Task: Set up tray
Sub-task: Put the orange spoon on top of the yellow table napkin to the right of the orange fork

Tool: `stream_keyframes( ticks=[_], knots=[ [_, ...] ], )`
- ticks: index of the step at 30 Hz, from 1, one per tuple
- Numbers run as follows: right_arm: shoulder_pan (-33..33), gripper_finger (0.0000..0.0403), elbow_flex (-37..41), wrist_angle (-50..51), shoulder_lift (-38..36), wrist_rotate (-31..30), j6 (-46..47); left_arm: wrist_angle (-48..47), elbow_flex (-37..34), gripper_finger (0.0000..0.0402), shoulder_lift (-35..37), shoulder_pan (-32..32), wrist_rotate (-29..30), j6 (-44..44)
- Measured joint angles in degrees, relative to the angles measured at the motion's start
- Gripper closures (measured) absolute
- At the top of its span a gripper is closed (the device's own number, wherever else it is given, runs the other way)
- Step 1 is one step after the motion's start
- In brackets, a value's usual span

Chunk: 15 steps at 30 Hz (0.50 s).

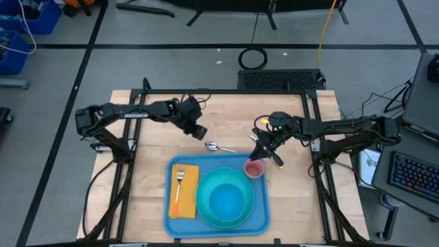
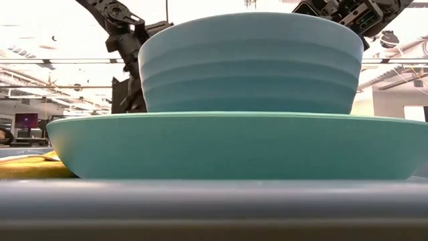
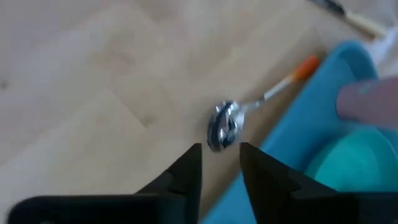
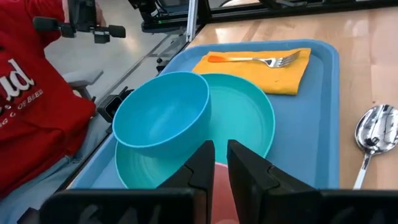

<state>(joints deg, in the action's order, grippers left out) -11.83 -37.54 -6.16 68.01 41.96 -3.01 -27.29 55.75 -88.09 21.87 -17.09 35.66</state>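
The blue tray (image 1: 264,218) lies at the table's near middle. On it are a yellow napkin (image 1: 188,202) with a fork (image 1: 179,185), and a turquoise bowl (image 4: 161,112) that stands on a turquoise plate (image 4: 249,118). A spoon (image 3: 224,124) with an orange handle tip lies on the wood just beyond the tray's far edge. My left gripper (image 3: 221,168) hovers open right by the spoon's bowl, with nothing between its fingers. My right gripper (image 4: 221,163) is shut on a pink cup (image 1: 254,169) over the tray's far right corner. My right gripper has the pink cup's rim (image 4: 219,177) in the narrow gap between its two fingers. The fingers slant down from the table's far right side. The cup is upright at the tray's far right corner. I cannot tell whether its bottom rests on the tray.
A person in a red shirt (image 4: 31,106) sits at the table's near side. A dark and cream utensil (image 3: 351,17) lies on the wood beyond the tray. Bare wood (image 1: 151,137) stretches left of the spoon. Metal frame rails (image 1: 226,92) run along the table's edges.
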Motion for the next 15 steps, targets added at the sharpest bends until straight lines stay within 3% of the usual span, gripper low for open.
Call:
stream_keyframes(
  ticks=[3, 7, 15],
  knots=[
    [0.0, 0.0369, 0.0, 0.5, 0.0, -0.1, 0.0, 1.2, -1.3, 0.0245, 0.0, 0.0, -2.8, -0.3],
    [0.3, 0.0369, 0.0, 0.6, 0.0, -0.2, 0.1, 2.2, -2.9, 0.0222, 0.0, 0.0, -2.4, 0.5],
    [3.1, 0.0369, 0.0, 0.6, 0.0, -4.1, -0.6, 11.8, -8.0, 0.0241, 0.0, 0.0, -4.2, 3.9]
  ],
)
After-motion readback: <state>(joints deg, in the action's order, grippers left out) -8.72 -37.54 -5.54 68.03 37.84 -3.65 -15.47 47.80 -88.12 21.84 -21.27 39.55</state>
